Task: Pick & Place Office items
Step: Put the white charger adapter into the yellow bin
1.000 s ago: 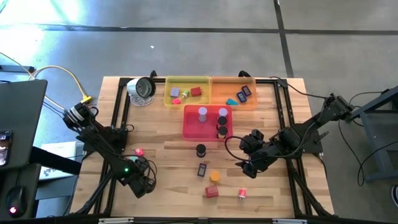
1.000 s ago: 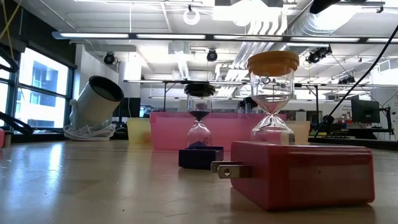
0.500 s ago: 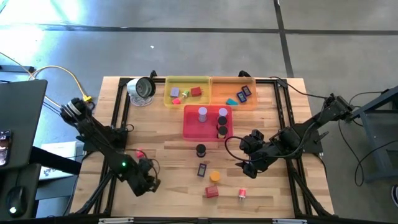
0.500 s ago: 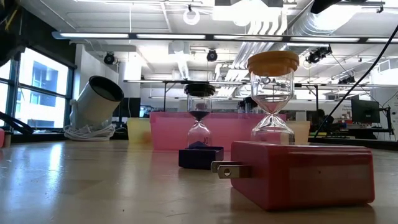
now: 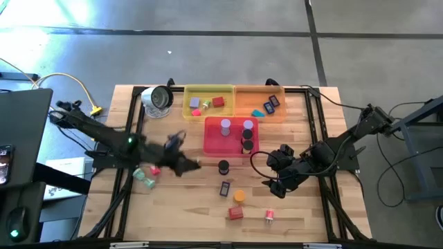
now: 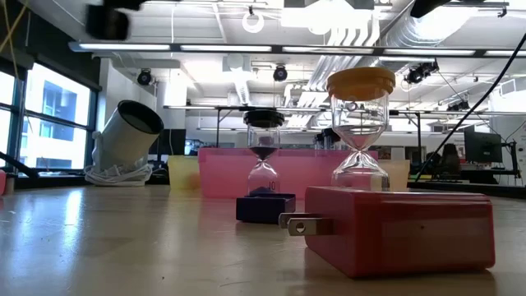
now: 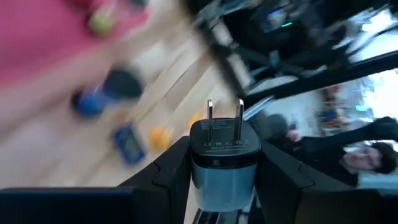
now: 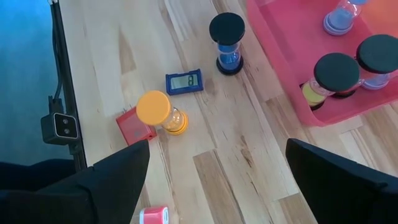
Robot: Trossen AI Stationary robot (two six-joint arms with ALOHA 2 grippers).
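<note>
My left gripper [image 5: 188, 164] hangs above the table left of centre, shut on a small black-and-grey plug adapter [image 7: 224, 140]. My right gripper [image 5: 277, 184] waits open above the right half, with nothing between its fingers [image 8: 118, 180]. On the wood stand a black-capped sand timer [image 5: 223, 167] and an orange-capped one [image 5: 239, 196]. A dark blue digital timer [image 5: 225, 188], a red plug block [image 5: 236, 213] and a pink piece [image 5: 270, 216] lie there too. Another pink piece [image 5: 155, 169] and a teal one [image 5: 147, 180] lie under the left arm. My left gripper pinches the adapter's body by two opposite sides [image 7: 194, 168] between its two fingers [image 7: 168, 180]. The two metal prongs [image 7: 224, 115] point away from the gripper, along the fingers. The adapter is lifted clear of the table.
Yellow [image 5: 188, 102] and orange [image 5: 243, 104] trays sit along the far edge, and a pink tray [image 5: 211, 138] with sand timers sits in front of them. A round silver-rimmed object [image 5: 158, 99] stands at the far left. Black frame rails [image 5: 131, 124] run along the table's sides.
My left gripper has risen from the near left part of the table. It has swung toward the far edge and the table's middle, tipping from pointing down to nearly level, with the adapter lifted along. The teal piece on the left now shows.
</note>
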